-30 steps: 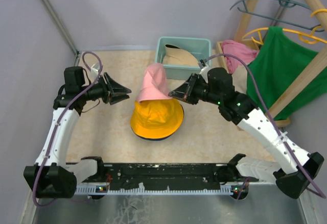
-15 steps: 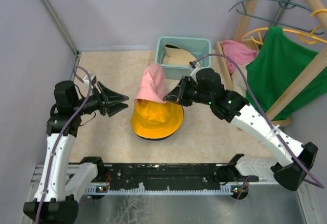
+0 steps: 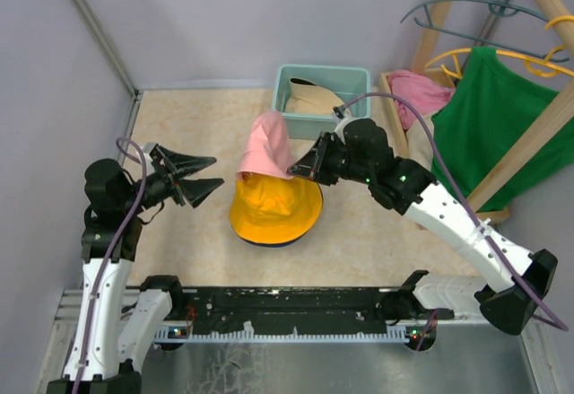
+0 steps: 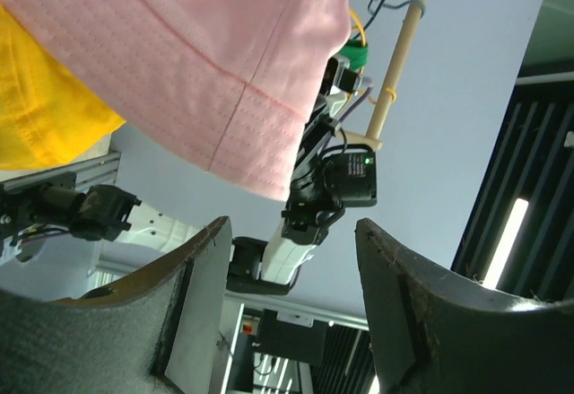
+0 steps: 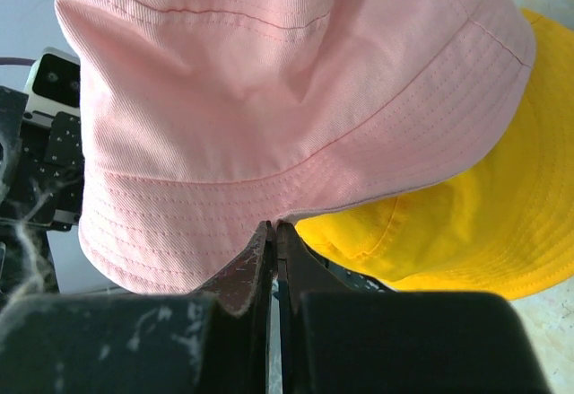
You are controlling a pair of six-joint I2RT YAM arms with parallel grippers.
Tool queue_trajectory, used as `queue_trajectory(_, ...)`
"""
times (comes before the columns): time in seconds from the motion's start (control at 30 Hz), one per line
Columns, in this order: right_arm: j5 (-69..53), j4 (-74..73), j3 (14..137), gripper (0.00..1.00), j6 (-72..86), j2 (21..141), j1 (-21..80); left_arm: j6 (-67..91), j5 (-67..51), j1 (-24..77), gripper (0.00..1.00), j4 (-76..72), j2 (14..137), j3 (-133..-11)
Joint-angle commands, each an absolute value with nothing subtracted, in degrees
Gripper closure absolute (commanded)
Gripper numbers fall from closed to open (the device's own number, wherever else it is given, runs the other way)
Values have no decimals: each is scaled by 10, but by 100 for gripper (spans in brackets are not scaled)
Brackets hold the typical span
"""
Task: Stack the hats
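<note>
We find the pink hat [image 3: 267, 147] raised over the middle of the table [image 3: 179, 125]. Its crown stands up at a tilt and its lower brim touches the top of the yellow-orange hat [image 3: 273, 207]. The right pincer [image 3: 294, 172] is pressed together on the right-hand edge of the pink brim; its wrist view shows both dark fingers meeting on the hem.

The pink fabric is a soft, matte weave. It sags in broad folds, with close rows of stitching round the brim and a single seam where brim meets crown.

The yellow-orange hat lies flat and round, crown up, its cloth smooth apart from a few shallow creases. A thin dark-blue edge shows just under its near brim, which we take to be the navy hat [image 3: 269, 243].

The beige hat [image 3: 309, 100] lies crumpled inside a pale teal, hard-walled bin [image 3: 323, 70] at the far side of the table.

The left pincer [image 3: 204, 171] is spread and holds nothing. It sits to the left of the hats, apart from them, and its fingers are dark with a rough, grainy surface.
</note>
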State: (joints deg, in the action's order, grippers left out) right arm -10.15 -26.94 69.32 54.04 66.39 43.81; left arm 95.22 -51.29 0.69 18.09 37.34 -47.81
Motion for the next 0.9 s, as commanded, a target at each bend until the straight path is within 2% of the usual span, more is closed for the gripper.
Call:
queue_trajectory(0.0,-90,-241,700,100,534,638,443,978,-491,5,36,166,387,-517)
queue_trajectory(0.3,-84,-225,696,100,534,634,443,962,-488,5,37,256,398,-569)
queue_trajectory(0.5,-94,-208,692,100,537,643,443,870,-524,11,38,272,489,-608)
queue_trajectory(0.7,-98,-205,694,100,540,648,443,793,-485,46,36,184,605,-649)
queue_trajectory(0.87,-100,-204,700,100,537,657,443,826,-375,120,39,97,648,-657)
